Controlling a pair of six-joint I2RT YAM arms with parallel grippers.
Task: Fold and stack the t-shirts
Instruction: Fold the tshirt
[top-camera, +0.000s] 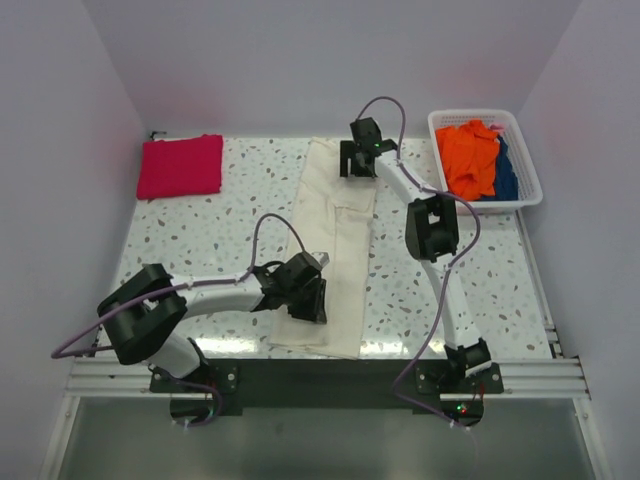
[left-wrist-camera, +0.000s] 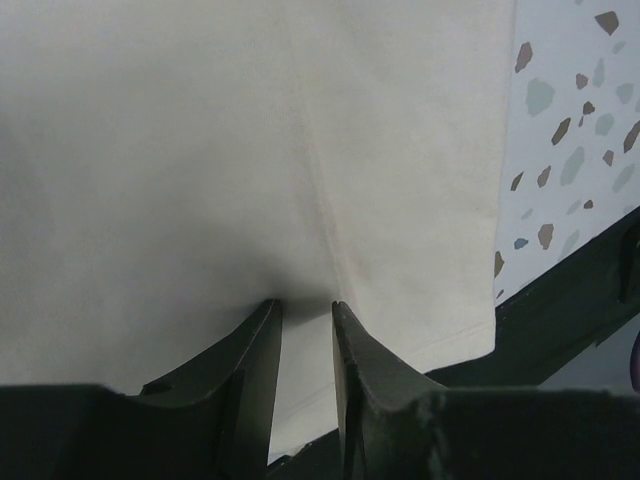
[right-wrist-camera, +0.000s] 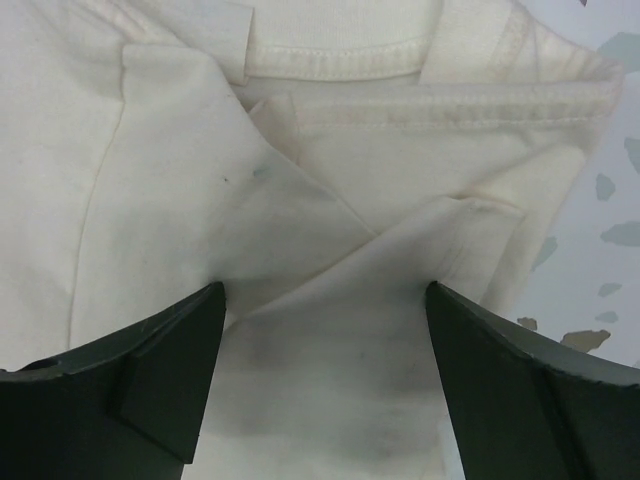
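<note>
The cream-white t-shirt (top-camera: 338, 225) lies folded into a long narrow strip down the middle of the table, collar at the far end. My left gripper (top-camera: 305, 295) stands over the strip's near left part. In the left wrist view (left-wrist-camera: 305, 303) its jaws are only narrowly apart, tips pressed on flat cloth (left-wrist-camera: 200, 150) near the hem. My right gripper (top-camera: 357, 160) is at the collar end. In the right wrist view (right-wrist-camera: 325, 290) it is wide open, tips on the folded sleeves (right-wrist-camera: 330, 150) just below the collar. The crimson-pink t-shirt (top-camera: 181, 166) lies folded at the far left.
A white basket (top-camera: 530, 165) at the far right holds orange cloth (top-camera: 470, 155) and blue cloth (top-camera: 507, 175). The speckled table (top-camera: 200, 230) ends in a metal rail at the near edge. Pale walls close in the left, back and right.
</note>
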